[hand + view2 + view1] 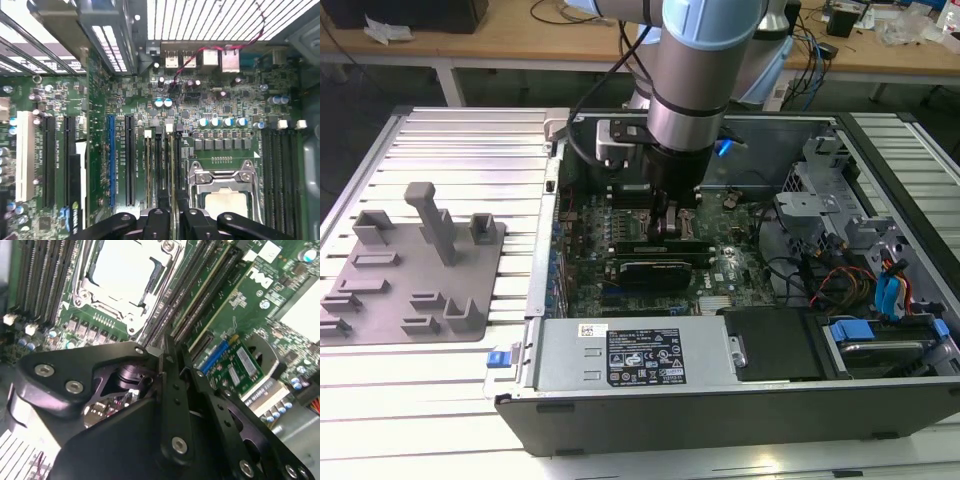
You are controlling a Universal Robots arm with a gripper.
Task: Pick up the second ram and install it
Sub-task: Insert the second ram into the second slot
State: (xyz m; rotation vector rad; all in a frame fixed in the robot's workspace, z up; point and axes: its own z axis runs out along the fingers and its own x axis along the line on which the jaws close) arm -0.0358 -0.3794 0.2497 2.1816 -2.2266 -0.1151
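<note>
Gripper (pixel 670 222) down inside the open computer case (pixel 720 390), over the memory slots (pixel 162 165) beside the processor (pixel 227 202).

In both wrist views the black fingers (pixel 172 390) stand close together over the long slots, pinching a thin edge between them — the second ram (pixel 173 165), seen edge-on as a narrow dark strip with a green rim, standing upright in a slot just beside the silver processor. Only part of its length is hidden by the fingers, and whether it is fully seated is hard to tell. In the exterior view the arm's wrist covers only part of the slots. On the counter (pixel 460 130) at the exterior view's left lies the grey fixture plate (pixel 410 270) — well apart from the case.
</note>
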